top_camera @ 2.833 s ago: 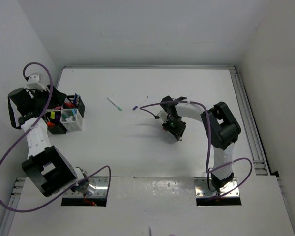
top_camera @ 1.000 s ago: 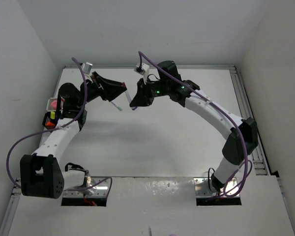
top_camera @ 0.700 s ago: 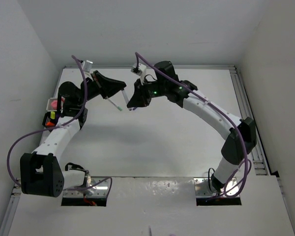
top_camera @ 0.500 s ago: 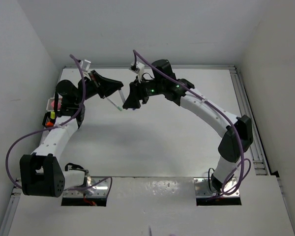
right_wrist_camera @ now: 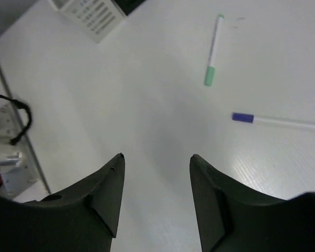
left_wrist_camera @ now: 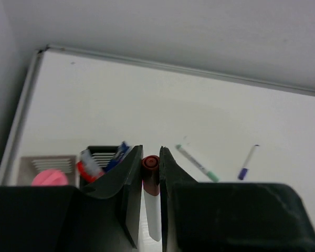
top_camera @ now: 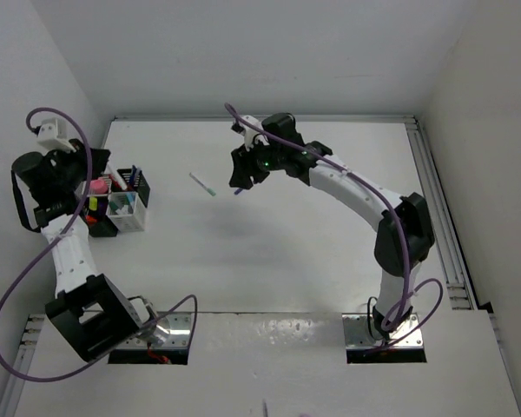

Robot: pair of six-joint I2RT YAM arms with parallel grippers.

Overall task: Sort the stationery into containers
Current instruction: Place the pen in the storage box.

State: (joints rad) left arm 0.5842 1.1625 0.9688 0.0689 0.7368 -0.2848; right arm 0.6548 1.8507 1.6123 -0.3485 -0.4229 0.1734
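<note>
My left gripper (left_wrist_camera: 150, 157) is shut on a white pen with a red cap (left_wrist_camera: 151, 181). It hangs above the containers at the far left (top_camera: 104, 174). A black mesh holder (left_wrist_camera: 102, 156) with blue and red pens in it lies just beyond the fingers. A green-capped pen (top_camera: 203, 183) and a purple-capped pen (right_wrist_camera: 275, 122) lie loose on the table. My right gripper (right_wrist_camera: 156, 157) is open and empty, raised above the table near the purple pen (top_camera: 241, 174). The green-capped pen also shows in the right wrist view (right_wrist_camera: 213, 50).
A white mesh holder (top_camera: 128, 211) and black holders (top_camera: 132, 182) stand together by the left wall, with a round pink object (left_wrist_camera: 46, 178) among them. The white holder's corner shows in the right wrist view (right_wrist_camera: 89, 16). The table's back edge (left_wrist_camera: 173, 68) meets the wall.
My left arm has swung back from the table's middle to above the containers at the left. My right gripper has shifted slightly and stays open over the loose pens.
</note>
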